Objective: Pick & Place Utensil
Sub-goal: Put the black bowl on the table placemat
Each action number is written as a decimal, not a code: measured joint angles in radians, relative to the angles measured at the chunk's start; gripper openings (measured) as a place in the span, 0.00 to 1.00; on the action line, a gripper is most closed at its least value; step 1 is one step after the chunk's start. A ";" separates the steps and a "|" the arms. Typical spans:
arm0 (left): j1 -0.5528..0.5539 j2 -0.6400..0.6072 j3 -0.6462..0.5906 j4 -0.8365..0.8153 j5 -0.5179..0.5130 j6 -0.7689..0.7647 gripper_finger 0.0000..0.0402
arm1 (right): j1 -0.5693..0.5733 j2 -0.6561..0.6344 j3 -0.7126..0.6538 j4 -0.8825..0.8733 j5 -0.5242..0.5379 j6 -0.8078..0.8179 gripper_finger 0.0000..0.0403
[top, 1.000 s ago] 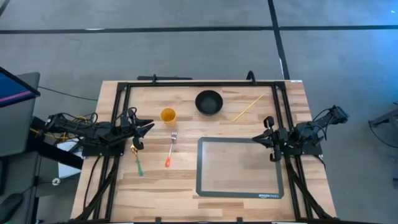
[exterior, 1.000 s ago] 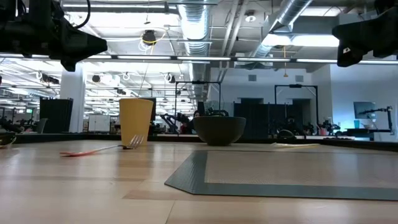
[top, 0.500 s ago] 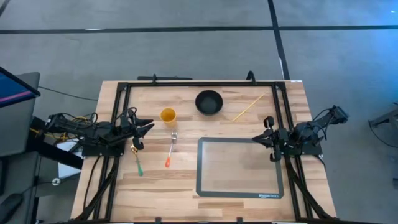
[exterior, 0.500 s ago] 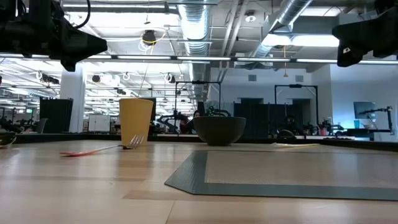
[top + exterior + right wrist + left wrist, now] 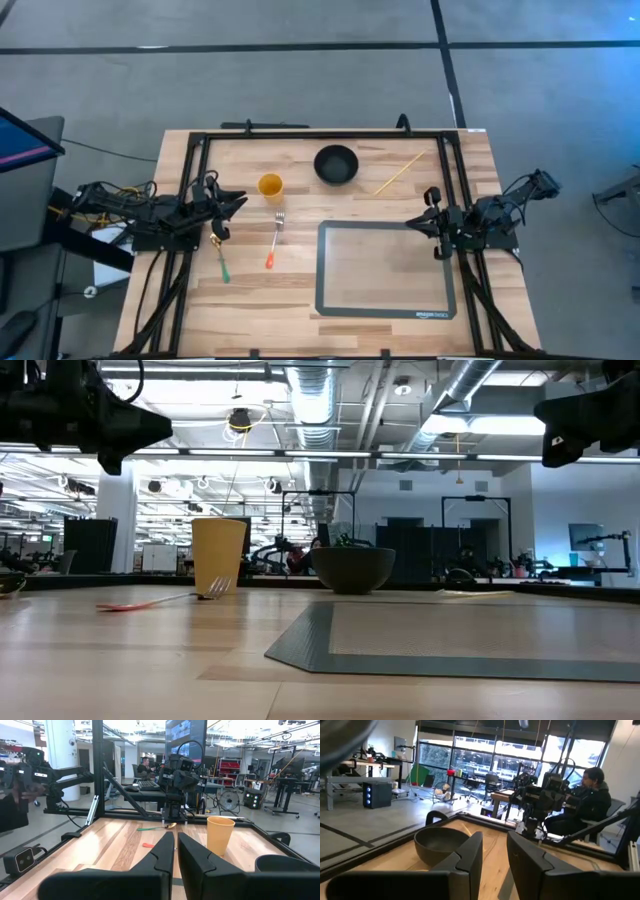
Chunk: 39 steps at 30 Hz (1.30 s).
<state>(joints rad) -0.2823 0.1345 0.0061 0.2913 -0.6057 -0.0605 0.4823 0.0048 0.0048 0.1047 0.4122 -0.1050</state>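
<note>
We see nothing moved since the earlier frame: our left pincer (image 5: 232,203) hangs partly parted and empty at the desk's (image 5: 300,300) left edge, our right pincer (image 5: 425,222) clenched and empty at the right; the fork (image 5: 275,240) lies beside the mat (image 5: 385,268)

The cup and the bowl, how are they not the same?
The cup is yellow-orange; the bowl is dark, almost black. In the low view the cup stands tall and narrow, while the bowl is low and wide. From above, the bowl's round mouth looks bigger than the cup's. Both sit upright and open-topped on the wooden table, side by side but not touching, and no robot hand holds either one.
</note>
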 joint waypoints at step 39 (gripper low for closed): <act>0.000 0.019 0.008 0.372 0.015 0.312 0.44 | -0.300 0.002 0.109 0.243 0.014 -0.141 0.33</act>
<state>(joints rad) -0.2821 0.1535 0.0145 0.6636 -0.5911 0.2516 0.1826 0.0063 0.1137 0.3474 0.4263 -0.2461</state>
